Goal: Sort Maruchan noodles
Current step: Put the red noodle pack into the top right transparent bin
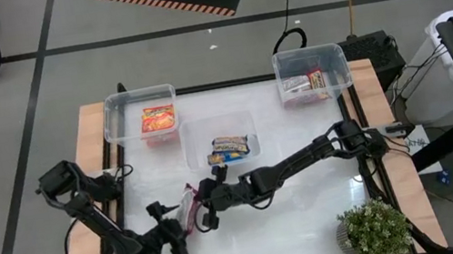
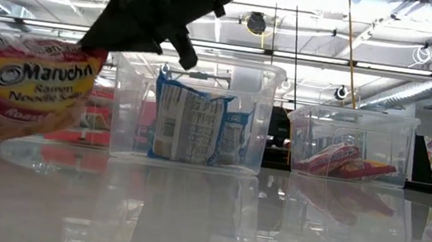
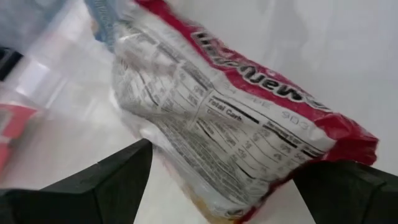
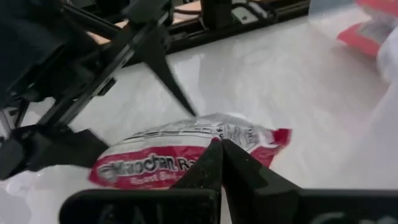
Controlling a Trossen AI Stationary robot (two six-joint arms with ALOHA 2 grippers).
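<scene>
A red-edged noodle packet (image 3: pixel 236 118) fills the view, nutrition panel facing up. It is held up above the white desk (image 3: pixel 348 56). The left gripper (image 3: pixel 224 186) has its jaws spread wide, one on each side of the packet.

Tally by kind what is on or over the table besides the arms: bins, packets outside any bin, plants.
Clear bins: 3
Red Maruchan packet outside the bins: 1
Potted plant: 1
Total: 5

A red-and-white Maruchan packet (image 1: pixel 190 206) is lifted off the counter between my two tools. An orange-red packet (image 1: pixel 158 119) lies flat in the left bin, a blue-yellow one (image 1: pixel 232 148) leans in the middle bin, and red-pink packets (image 1: pixel 309 82) rest in the right bin.
</scene>
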